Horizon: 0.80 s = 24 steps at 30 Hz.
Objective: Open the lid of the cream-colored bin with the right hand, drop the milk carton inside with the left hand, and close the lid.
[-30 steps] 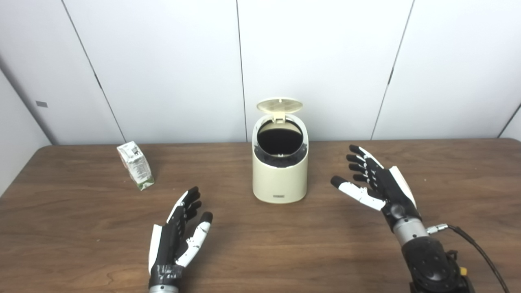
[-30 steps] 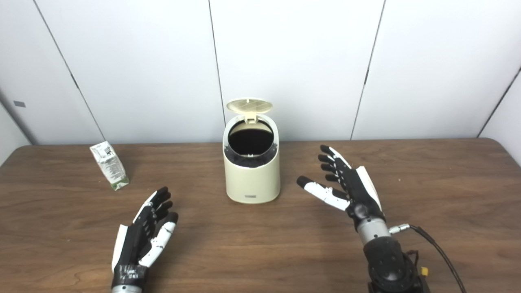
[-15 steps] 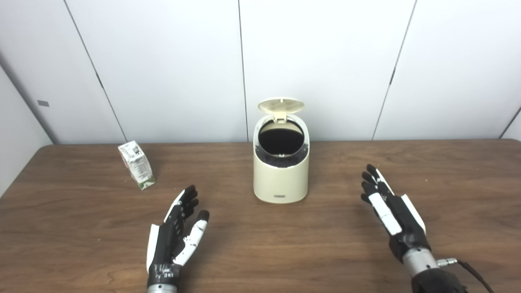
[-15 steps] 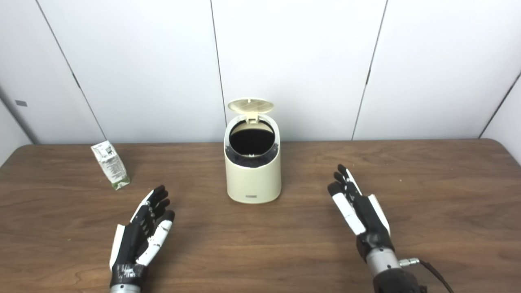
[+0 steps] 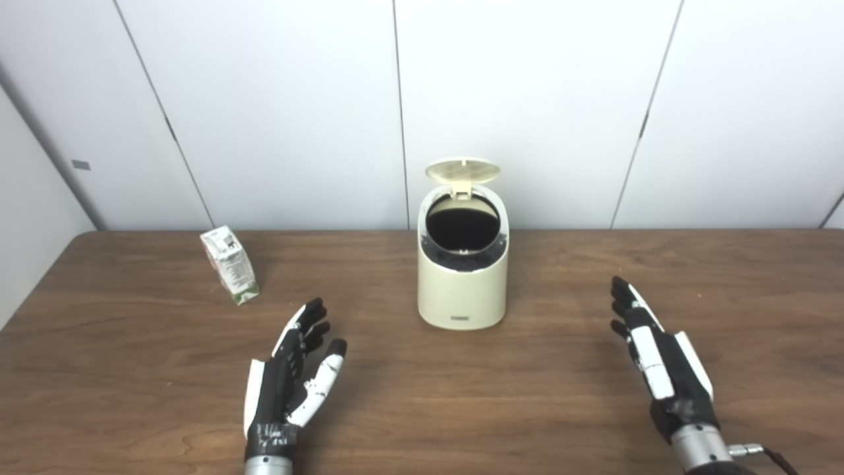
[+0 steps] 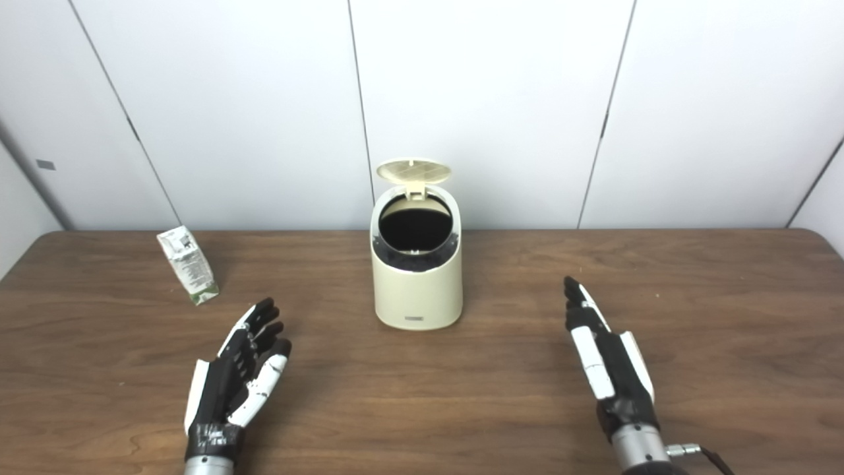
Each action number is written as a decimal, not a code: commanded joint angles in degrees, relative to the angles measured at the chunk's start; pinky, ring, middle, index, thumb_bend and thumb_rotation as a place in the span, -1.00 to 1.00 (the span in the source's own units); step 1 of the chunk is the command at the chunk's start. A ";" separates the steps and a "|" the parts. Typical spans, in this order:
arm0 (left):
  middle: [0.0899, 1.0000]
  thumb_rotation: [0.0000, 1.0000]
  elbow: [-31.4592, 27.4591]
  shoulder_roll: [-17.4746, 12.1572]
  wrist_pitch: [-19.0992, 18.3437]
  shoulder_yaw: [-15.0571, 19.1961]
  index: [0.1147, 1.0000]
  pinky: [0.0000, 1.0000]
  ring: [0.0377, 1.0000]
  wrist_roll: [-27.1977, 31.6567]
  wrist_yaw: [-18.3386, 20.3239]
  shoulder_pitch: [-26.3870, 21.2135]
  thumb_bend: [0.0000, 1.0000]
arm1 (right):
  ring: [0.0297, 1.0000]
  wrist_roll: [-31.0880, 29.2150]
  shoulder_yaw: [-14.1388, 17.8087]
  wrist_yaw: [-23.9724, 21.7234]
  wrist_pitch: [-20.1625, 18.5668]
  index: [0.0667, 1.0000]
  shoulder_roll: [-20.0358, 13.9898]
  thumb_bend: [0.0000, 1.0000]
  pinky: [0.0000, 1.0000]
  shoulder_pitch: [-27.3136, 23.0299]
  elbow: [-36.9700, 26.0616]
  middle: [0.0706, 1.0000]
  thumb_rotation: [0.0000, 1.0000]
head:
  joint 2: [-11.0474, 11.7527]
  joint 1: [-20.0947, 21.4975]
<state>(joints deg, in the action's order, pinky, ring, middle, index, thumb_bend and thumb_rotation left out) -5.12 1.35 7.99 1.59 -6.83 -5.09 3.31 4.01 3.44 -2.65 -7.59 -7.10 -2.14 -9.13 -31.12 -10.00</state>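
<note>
Already the lid [image 5: 462, 171] stands up on the bin [image 5: 463, 290]; next the empty, spread left hand [image 5: 290, 376] must reach the milk carton [image 5: 230, 264] (right hand [image 5: 659, 359] idle, fingers straight, holding nothing).

We see bright, even overhead light, a pale wall [image 5: 527, 99] slightly washed out, soft faint shadows on the wooden table [image 5: 422, 396] beneath each hand, mild softness overall, the bin's interior [image 5: 461, 224] falling to solid black, no harsh glare.
</note>
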 commanded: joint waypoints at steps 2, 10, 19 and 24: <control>0.78 -0.01 -0.79 -0.59 -0.95 0.44 0.87 0.56 0.72 0.89 0.34 1.71 0.15 | 0.94 -1.75 1.14 -0.38 4.95 0.90 -1.74 0.12 0.86 -0.85 0.32 0.93 1.00 | 0.44 -4.22; 0.82 -0.17 -8.96 -1.14 -7.56 2.42 0.90 0.72 0.80 -1.93 -0.95 2.03 0.33 | 0.93 -5.98 1.60 -3.16 2.39 0.95 -4.19 0.12 0.86 -0.39 -0.40 0.93 0.94 | 1.59 -10.83; 0.77 -0.43 -10.93 -3.70 -11.48 6.69 0.87 0.51 0.67 -5.35 -3.65 -2.14 0.58 | 0.79 -9.65 2.20 -3.52 -0.62 0.82 -3.92 0.30 0.54 -0.13 -3.57 0.79 0.72 | 1.09 -14.74; 0.77 -0.46 -10.69 -5.38 -12.63 8.27 0.85 0.65 0.69 -9.45 -6.20 -4.84 0.67 | 0.72 -10.64 2.12 -3.91 -0.46 0.77 -4.24 0.42 0.42 -0.20 -3.46 0.73 0.63 | 0.89 -15.57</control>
<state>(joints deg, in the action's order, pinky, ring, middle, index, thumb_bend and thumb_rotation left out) -14.09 -2.81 -5.48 9.27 -14.38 -9.82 0.06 -6.01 5.11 -6.12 -8.93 -10.64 -1.10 -10.42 -30.15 -25.58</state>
